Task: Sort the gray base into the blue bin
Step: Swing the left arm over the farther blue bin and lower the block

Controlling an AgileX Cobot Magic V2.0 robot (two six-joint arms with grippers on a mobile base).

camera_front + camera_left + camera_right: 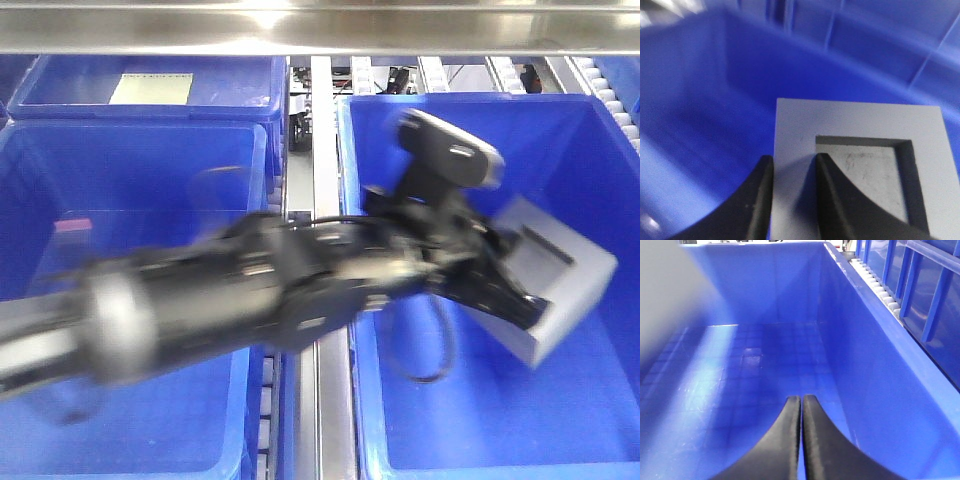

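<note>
The gray base (565,270) hangs tilted over the inside of the right blue bin (600,150), above its floor. My left arm reaches in from the left, and my left gripper (505,300) is shut on the base. In the left wrist view the base (860,120) shows its square recess, and my left gripper (794,159) clamps one wall: one finger (764,175) outside, the other (824,170) in the recess. My right gripper (801,399) is shut and empty, low over a blue bin's grid floor (755,365). A blurred gray shape (665,285) fills that view's upper left.
Another blue bin (130,300) sits at the left with a small pink thing (72,226) in it. A third bin behind it holds a pale sheet (150,88). A metal rail (322,150) divides the bins. A steel shelf (320,30) runs overhead; rollers (610,95) lie far right.
</note>
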